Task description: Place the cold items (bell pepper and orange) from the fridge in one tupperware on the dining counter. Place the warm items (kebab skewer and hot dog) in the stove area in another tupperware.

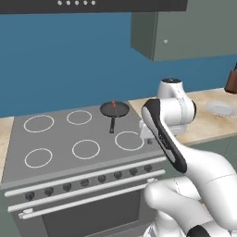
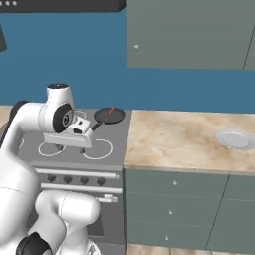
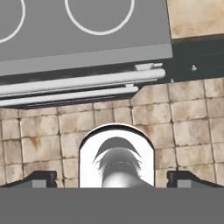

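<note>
Hand view: we look down past the gripper (image 3: 112, 178) at the stove (image 3: 83, 39) front and a tiled floor (image 3: 192, 122); the two dark fingertips (image 3: 41, 178) sit far apart at the lower left and lower right of the frame, so we read the jaws as wide apart with nothing between them.
Left base view: we see the grey stove with five white burner rings across the middle left, and a small black pan (image 1: 115, 109) on the rear burner near the centre of the frame.
Kebab skewer: we see a thin reddish stick (image 1: 114, 104) lying in the pan; we take it for the skewer, though it is too small to be sure.
Right base view: we see the pan above centre left, the arm (image 2: 35, 119) bent over the stove at the left, and a wooden counter (image 2: 169, 139) across the middle right.
Plate: we see a pale round plate (image 2: 234, 139) on the counter at the right edge.
</note>
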